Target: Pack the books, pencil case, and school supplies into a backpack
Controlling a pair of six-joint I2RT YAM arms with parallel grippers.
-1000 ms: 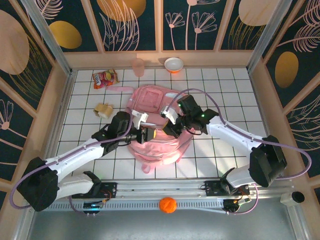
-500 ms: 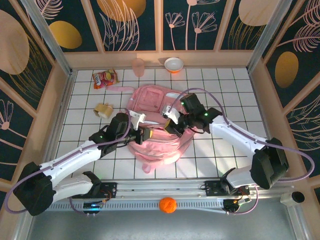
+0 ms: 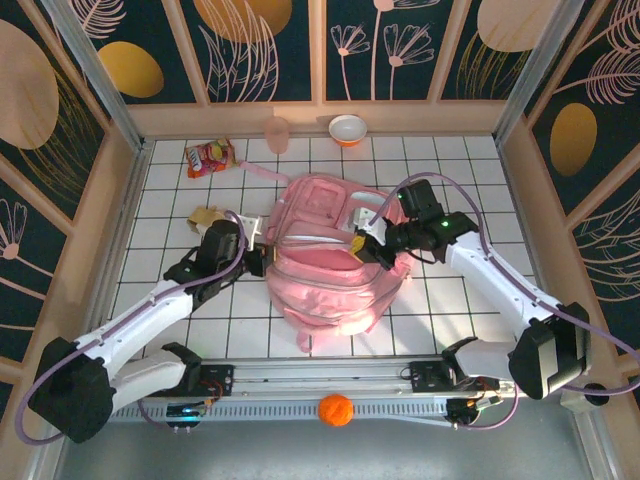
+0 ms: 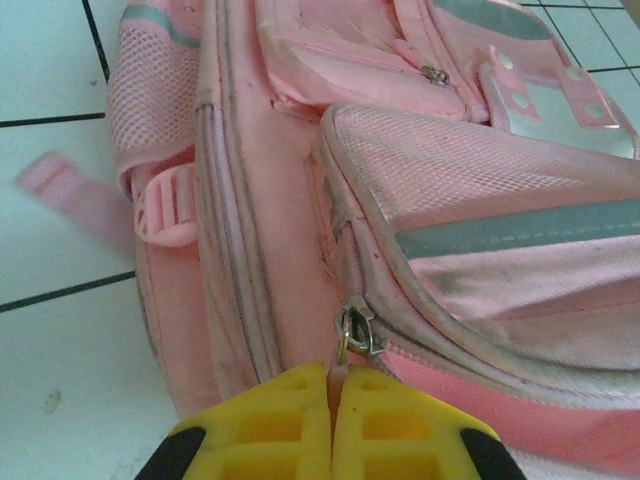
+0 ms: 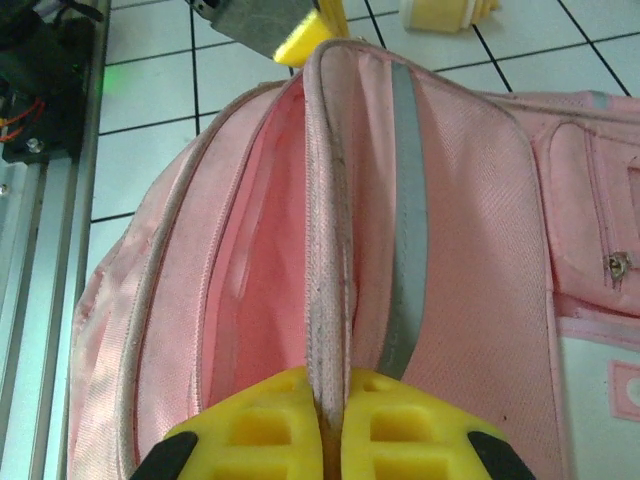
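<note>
Far to your left, the flat red-orange snack packet (image 3: pixel 208 157) lies by the back wall. Nearer you, the tan-yellow blocky piece (image 3: pixel 207 217) sits on the white tiled table (image 3: pixel 420 320), just beside the left arm and apart from the bag. Your left gripper (image 3: pixel 255 258) is at the left side of the large soft pink backpack (image 3: pixel 325 290). Its yellow fingers (image 4: pixel 280 420) are pinched together on the bag's seam, right at the metal zipper pull (image 4: pixel 352 330). The backpack lies flat mid-table between the arms, and its main compartment gapes to show pink lining (image 5: pixel 250 300). Your right gripper (image 3: pixel 362 245) is clamped narrow on the rim of that opening, with the pink edge running straight between its yellow fingers.
</note>
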